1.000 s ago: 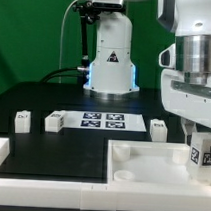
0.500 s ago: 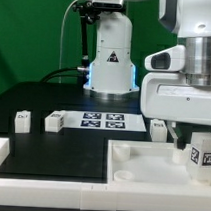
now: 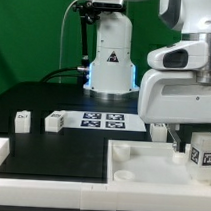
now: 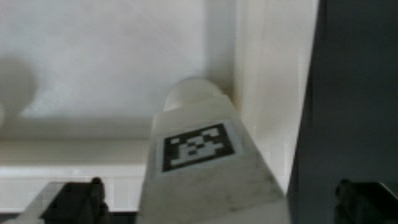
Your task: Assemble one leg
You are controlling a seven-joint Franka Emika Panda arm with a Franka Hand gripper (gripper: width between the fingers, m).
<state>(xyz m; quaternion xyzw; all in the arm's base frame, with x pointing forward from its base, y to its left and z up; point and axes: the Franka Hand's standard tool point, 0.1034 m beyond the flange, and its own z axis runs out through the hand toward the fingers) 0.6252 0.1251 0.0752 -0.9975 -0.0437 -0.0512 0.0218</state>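
The arm (image 3: 184,93) hangs over the white tray (image 3: 141,161). Its hand (image 4: 222,203) is spread wide. The tagged leg (image 4: 199,150) sits inside the tray, between the fingers (image 4: 80,200), and touches neither.

No legible text; warning triangle (image 3: 114,57) on arm base (image 3: 110,79); square marker tags on leg (image 4: 201,150), marker board (image 3: 103,120).

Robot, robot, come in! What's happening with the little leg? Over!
Hand open. Leg between its fingers, not gripped. Nothing blocking it seen. Over.
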